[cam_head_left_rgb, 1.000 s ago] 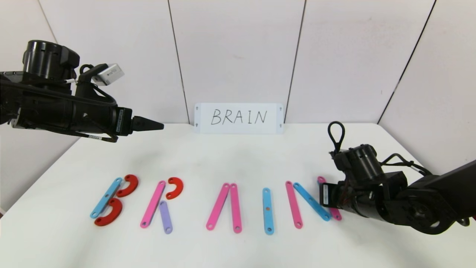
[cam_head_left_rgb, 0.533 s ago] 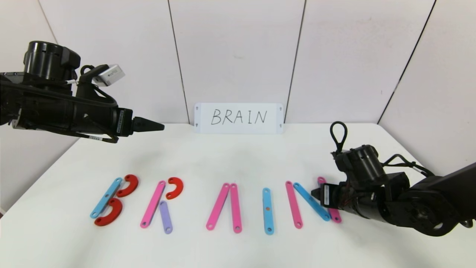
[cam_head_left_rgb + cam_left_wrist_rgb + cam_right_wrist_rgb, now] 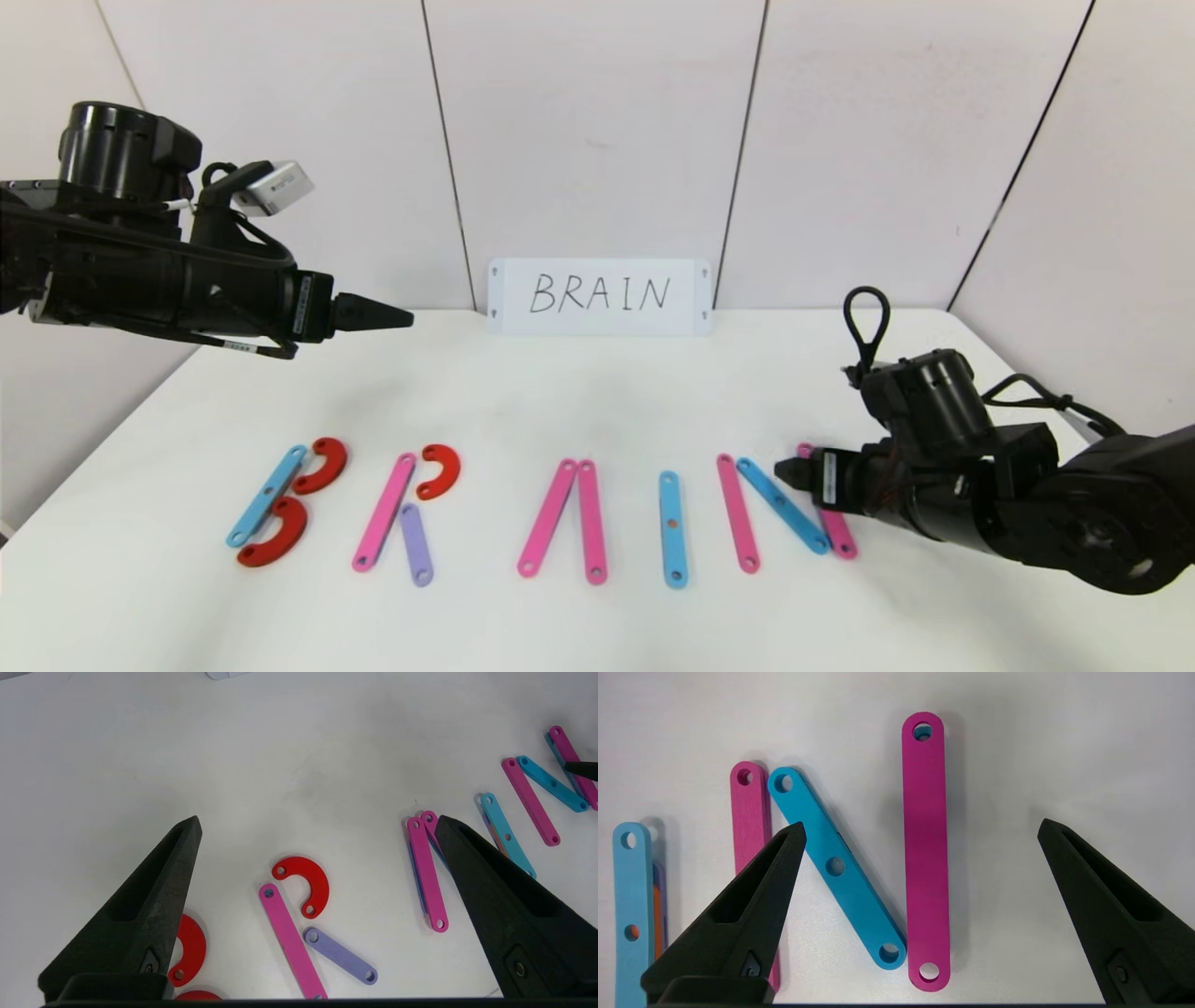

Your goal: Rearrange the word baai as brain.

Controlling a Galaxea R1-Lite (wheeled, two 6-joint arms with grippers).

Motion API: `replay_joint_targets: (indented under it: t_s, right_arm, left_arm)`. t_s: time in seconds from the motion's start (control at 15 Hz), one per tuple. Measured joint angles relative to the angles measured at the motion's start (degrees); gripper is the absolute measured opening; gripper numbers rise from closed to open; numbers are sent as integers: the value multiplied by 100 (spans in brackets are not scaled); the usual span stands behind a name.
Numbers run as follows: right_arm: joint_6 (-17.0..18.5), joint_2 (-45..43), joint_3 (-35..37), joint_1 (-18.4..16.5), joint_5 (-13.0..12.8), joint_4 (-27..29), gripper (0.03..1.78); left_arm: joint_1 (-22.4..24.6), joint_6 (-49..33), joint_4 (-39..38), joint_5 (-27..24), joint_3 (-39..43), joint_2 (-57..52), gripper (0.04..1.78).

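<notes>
The right gripper (image 3: 920,828) has lifted off the N's pink right strip (image 3: 926,849) and gapes wide, empty. That strip lies flat, long axis front-to-back. The left gripper (image 3: 317,823) hangs open, empty.

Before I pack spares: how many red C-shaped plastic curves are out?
3. Two red C-shaped plastic curves form the B, upper and lower; one tops the R. None looks hidden.

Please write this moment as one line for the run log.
left gripper: open, parked above table's left | right gripper: open, above N's last pink strip | strip: flat on table | word: BRAIN formed
</notes>
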Motion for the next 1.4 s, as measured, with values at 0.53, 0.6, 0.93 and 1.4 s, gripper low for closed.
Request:
replay_joint_targets:
  t_s: [0.53,0.6,0.93,1.4]
  right_arm:
    - [-581,-418,-127,5,195,66,174]
    - [-728,-529,-143,2,346,74,174]
    - [-1389,-1329,-280,-2,1030,874,174]
    - [-1613,-2911,-313,13,1323,2163,174]
  left_arm:
    - [-39,0,-6,38,35,18,174]
    - [-37,-2,-6,41,41,2,174]
    - [-12,-4,-5,74,284,-382,174]
    - [11,61,2,388,1488,-1781,174]
